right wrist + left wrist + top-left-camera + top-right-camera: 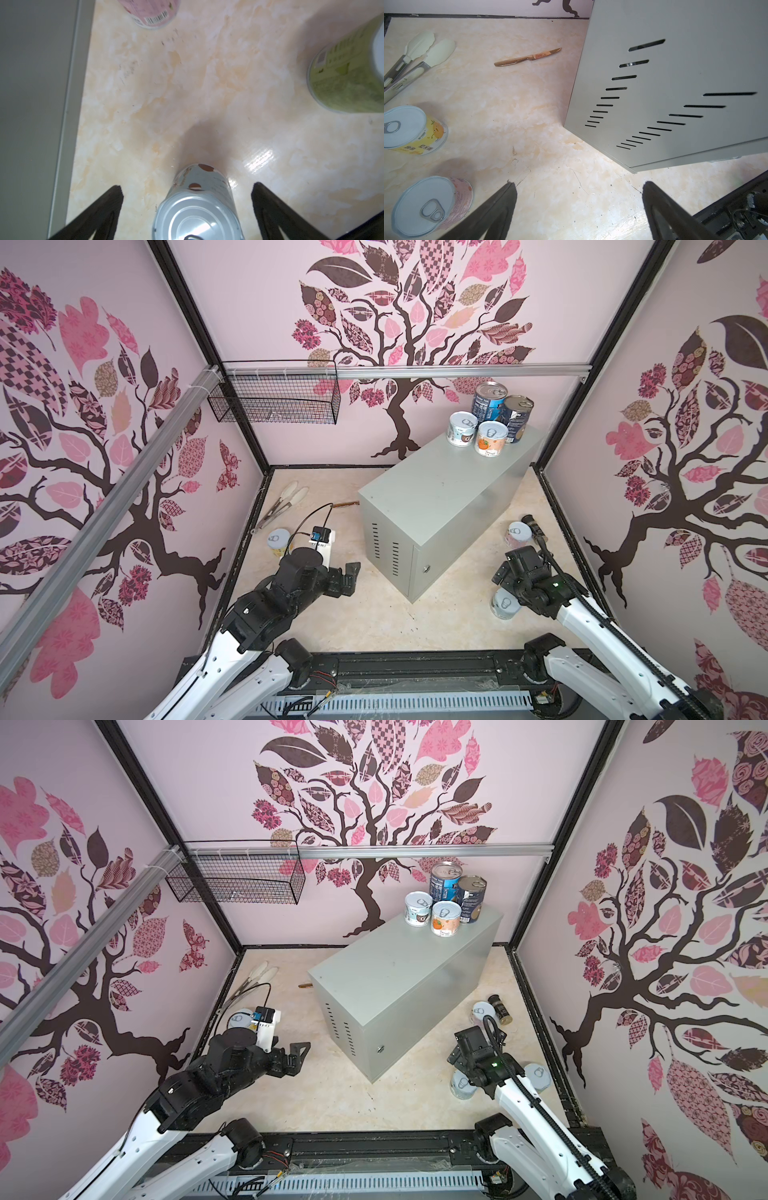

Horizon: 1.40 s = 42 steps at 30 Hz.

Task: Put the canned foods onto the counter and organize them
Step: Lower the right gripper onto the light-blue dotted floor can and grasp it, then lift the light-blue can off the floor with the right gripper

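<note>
Grey steel counter (440, 489) sits at an angle mid-cell, and I've got four cans on its top, all bunched at the far end. The tall dark blue can (488, 400) is at the back, with a second tall blue can (517, 418) just beside it. The pale blue short can (462, 429) and the orange-label can (491, 438) stand in front of those.

Everything else is down on the marbled surface (374, 622) around the counter. On its right side, the right end effector (187, 186) is spread wide over the upright spotted pale blue can (197, 207). There's a clear gap on both sides, so it isn't gripping. A green can (349, 76) is near that one, and a pink can (519, 533) stands further back along the counter's right side, right by a dark spice jar (536, 526).

On the counter's left side, the left end effector (578, 185) is also wide, with nothing in it, close to the vented corner. A yellow can (415, 131) and a second pink can (431, 205) stand off to that side, well apart from the counter. Tongs (419, 56) and a knife (527, 58) lie further back on that side.
</note>
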{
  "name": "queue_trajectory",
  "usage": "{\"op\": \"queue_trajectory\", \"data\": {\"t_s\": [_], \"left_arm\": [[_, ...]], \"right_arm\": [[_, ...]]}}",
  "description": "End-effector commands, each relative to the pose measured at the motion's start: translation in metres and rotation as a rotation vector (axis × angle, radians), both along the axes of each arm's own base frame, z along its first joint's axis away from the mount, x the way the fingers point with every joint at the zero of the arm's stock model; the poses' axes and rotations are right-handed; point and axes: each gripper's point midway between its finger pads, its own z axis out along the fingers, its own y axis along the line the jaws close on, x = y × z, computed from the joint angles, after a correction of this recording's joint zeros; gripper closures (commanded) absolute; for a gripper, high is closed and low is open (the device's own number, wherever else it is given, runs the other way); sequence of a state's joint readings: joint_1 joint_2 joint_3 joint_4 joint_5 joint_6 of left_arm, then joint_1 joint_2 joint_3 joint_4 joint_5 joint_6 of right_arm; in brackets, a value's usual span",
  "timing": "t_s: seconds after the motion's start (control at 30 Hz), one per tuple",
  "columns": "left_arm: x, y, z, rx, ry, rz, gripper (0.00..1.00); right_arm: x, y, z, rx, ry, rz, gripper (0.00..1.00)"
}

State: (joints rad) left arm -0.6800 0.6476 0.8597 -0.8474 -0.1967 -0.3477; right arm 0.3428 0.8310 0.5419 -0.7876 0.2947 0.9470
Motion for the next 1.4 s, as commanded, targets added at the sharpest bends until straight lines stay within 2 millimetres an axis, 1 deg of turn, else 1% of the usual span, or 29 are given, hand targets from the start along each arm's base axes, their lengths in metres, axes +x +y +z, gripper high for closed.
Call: {"op": "queue_trajectory", "data": {"t_s": [0.0,0.13,0.2,0.27,0.4,0.57,0.67,0.77,0.87,0.93,1.03,1.17,1.3,1.37], "left_arm": [[0.000,0.001,-0.008,0.020,0.007,0.004,0.02],[0.000,-0.001,-0.008,0.021,0.009,-0.005,0.02],[0.000,0.000,-0.007,0.022,0.005,-0.002,0.02],[0.000,0.001,-0.008,0.024,0.004,0.007,0.02],[0.001,0.001,-0.009,0.029,0.007,0.008,0.02],[0.002,-0.001,-0.010,0.030,0.010,0.001,0.02],[0.001,0.002,-0.008,0.030,0.001,0.013,0.02],[0.001,0.004,-0.007,0.027,-0.005,0.020,0.02],[0.001,0.004,-0.008,0.030,-0.003,0.020,0.02],[0.001,0.004,-0.007,0.030,-0.004,0.020,0.02],[0.002,0.004,-0.008,0.029,-0.004,0.023,0.02],[0.002,0.003,-0.009,0.032,0.002,0.019,0.02],[0.003,0.003,-0.009,0.030,0.003,0.019,0.02],[0.003,0.003,-0.010,0.031,0.005,0.022,0.02]], "right_arm": [[-0.008,0.004,-0.007,0.036,0.015,-0.026,0.00],[-0.010,0.011,-0.016,0.057,0.021,-0.014,0.00],[-0.009,0.017,-0.022,0.087,0.028,0.001,0.00],[-0.006,0.022,-0.024,0.102,0.026,0.015,0.00],[0.004,0.030,-0.023,0.123,0.001,0.045,0.00],[0.020,0.049,-0.028,0.174,-0.027,0.093,0.00],[0.031,0.065,-0.028,0.149,-0.027,0.168,0.00],[0.042,0.078,-0.022,0.088,-0.041,0.226,0.00],[0.048,0.086,-0.021,0.063,-0.056,0.257,0.00],[0.048,0.086,-0.024,0.053,-0.060,0.267,0.00],[0.048,0.083,-0.023,-0.008,-0.077,0.292,0.00],[0.042,0.080,-0.025,-0.053,-0.089,0.323,0.00],[0.036,0.083,-0.027,-0.073,-0.128,0.361,0.00],[0.033,0.085,-0.024,-0.133,-0.171,0.380,0.00]]}}
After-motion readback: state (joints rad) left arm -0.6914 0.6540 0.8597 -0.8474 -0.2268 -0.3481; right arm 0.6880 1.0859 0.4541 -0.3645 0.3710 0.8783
